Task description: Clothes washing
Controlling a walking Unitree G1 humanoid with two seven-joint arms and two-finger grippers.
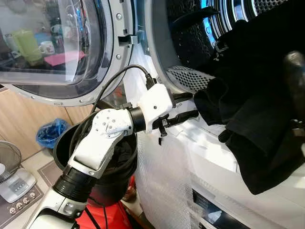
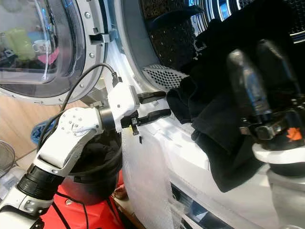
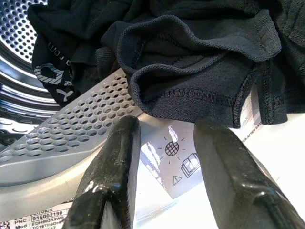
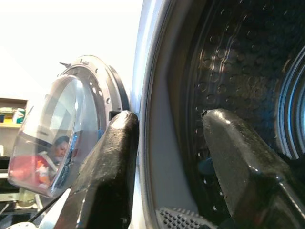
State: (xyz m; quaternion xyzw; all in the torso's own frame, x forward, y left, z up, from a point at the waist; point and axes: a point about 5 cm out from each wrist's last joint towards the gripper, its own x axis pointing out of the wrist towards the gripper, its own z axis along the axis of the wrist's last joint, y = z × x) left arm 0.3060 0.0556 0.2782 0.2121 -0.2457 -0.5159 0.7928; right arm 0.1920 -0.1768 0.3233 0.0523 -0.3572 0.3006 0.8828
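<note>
Washer door (image 1: 52,47) swung fully open at the far left, which leaves the drum mouth free for loading. Below it, a black laundry bucket (image 1: 64,143) stands on a red object against the machine's front, dark cloth visible inside; probably the source of the load. Left gripper (image 1: 183,107) reaches over the bucket toward the left end of the door sill, fingers parted and grasping nothing, tips just short of the hem of the black garment (image 3: 190,71). In the left wrist view the hem hangs right above the gap between the fingers, so the pose reads as a setup to pinch the trailing edge. The garment lies half in the drum (image 1: 190,33) and half draped over the sill and down the white front panel (image 1: 214,162), so loading is incomplete. Right gripper (image 2: 264,88) is raised at the right of the opening, fingers spread, empty; its exact contact with the cloth is unclear, blurred close to the lens.
</note>
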